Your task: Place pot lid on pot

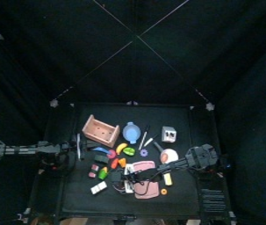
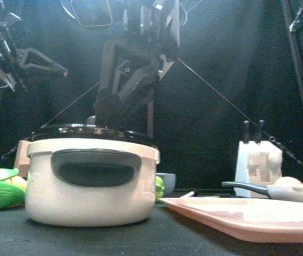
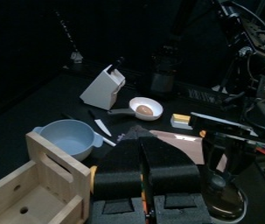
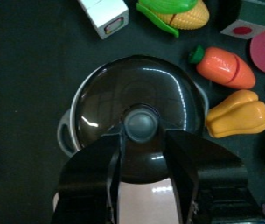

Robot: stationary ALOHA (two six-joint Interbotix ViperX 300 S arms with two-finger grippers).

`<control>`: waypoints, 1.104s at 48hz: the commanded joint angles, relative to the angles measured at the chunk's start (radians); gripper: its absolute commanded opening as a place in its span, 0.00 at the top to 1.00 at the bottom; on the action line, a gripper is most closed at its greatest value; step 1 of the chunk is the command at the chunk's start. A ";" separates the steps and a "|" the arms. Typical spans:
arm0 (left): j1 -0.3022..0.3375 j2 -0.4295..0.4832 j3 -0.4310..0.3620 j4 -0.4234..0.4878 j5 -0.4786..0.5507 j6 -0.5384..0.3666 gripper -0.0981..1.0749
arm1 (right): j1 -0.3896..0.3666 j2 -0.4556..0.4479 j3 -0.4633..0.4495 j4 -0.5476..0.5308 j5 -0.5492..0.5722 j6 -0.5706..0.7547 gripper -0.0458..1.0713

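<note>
The right hand (image 4: 142,140) is hanging with jaws apart around the knob of the dark lid (image 4: 141,92), which is sitting on the pot (image 2: 92,180).

1. The right gripper (image 4: 142,131) is black; the pot lid (image 4: 135,87) right under its jaws is dark, glossy and smoky, with a grey knob (image 4: 141,121).
2. The pot (image 2: 94,175) below that gripper is cream, with a dark grey oval panel on its side.
3. Beside the right gripper lie an orange carrot (image 4: 226,68) with a green top and a yellow-orange pepper (image 4: 237,112).
4. Farther beyond its jaws lie yellow corn (image 4: 176,12) in a green husk and a white box (image 4: 101,16).
5. The tray (image 2: 247,215) is pale pink.
6. The left gripper (image 3: 144,144) is black; beside it is a pale wooden crate (image 3: 41,179).
7. Ahead of it are a light blue bowl (image 3: 66,138) and a white knife block (image 3: 101,86) with black handles.
</note>
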 commanded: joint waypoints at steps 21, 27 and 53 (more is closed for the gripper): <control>0.002 0.003 -0.012 0.000 -0.011 0.002 0.94 | 0.008 -0.023 -0.037 0.006 0.003 -0.003 0.44; 0.000 0.003 -0.012 -0.002 -0.011 0.002 0.94 | 0.012 -0.023 -0.041 0.006 0.003 -0.002 0.44; 0.000 0.003 -0.011 -0.002 -0.011 0.002 0.94 | 0.017 -0.012 -0.043 0.021 0.005 -0.003 0.44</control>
